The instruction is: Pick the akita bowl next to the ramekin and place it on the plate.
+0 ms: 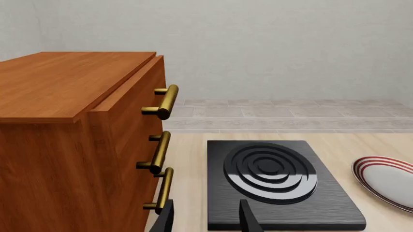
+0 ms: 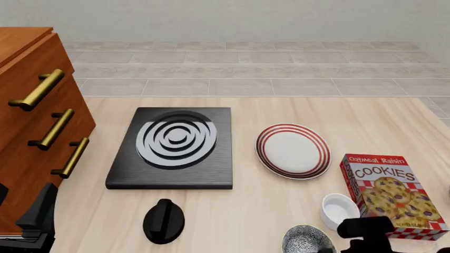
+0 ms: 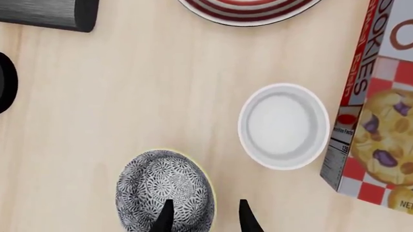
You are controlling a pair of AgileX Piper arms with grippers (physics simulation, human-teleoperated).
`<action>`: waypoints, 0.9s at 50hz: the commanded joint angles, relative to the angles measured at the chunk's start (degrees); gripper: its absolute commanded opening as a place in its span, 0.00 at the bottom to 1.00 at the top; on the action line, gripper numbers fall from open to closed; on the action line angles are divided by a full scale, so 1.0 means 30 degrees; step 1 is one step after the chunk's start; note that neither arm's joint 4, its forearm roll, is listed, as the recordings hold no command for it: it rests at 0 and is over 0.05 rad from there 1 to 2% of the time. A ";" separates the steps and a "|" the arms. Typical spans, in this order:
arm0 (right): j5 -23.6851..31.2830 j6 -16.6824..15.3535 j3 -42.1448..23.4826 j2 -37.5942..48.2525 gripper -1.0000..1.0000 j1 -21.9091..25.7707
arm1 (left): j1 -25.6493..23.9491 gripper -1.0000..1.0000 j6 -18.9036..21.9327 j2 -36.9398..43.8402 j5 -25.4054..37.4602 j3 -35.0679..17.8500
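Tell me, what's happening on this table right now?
The right gripper is open and poised over the akita bowl, one of its fingers above the bowl's rim, nothing lifted yet. The bowl sits on the table beside the ramekin, with the cookie box next to that. The plate beyond them holds nothing. The left gripper hangs open near the stove, holding nothing.

The left arm sits low at the near left corner in the front view, and its tool (image 1: pixel 205 216) points forward and roughly level, its two dark fingers (image 1: pixel 248 216) spread apart with nothing between them. The right arm shows only as a dark block at the near right edge of the front view; its tool (image 3: pixel 204 217) points steeply down at the tabletop (image 3: pixel 129 96). Its fingers (image 3: pixel 246 217) are parted, one over the akita bowl (image 3: pixel 161 186) and the other just outside its rim.
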 commanded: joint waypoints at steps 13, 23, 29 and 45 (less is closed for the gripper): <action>-0.0040 0.0155 0.0025 -0.0169 0.00 0.0104 | 0.0000 1.00 0.0002 0.0000 0.0000 0.0000; 0.0503 0.0044 -0.0548 -0.0350 0.00 0.0123 | -0.0001 1.00 -0.0001 -0.0002 0.0000 0.0000; 0.1112 0.0005 -0.0975 -0.0758 0.00 0.0273 | 0.0002 1.00 -0.0003 0.0003 0.0000 0.0000; 0.2168 -0.0050 -0.1860 -0.1554 0.00 0.0323 | 0.0004 1.00 -0.0012 -0.0002 0.0001 0.0000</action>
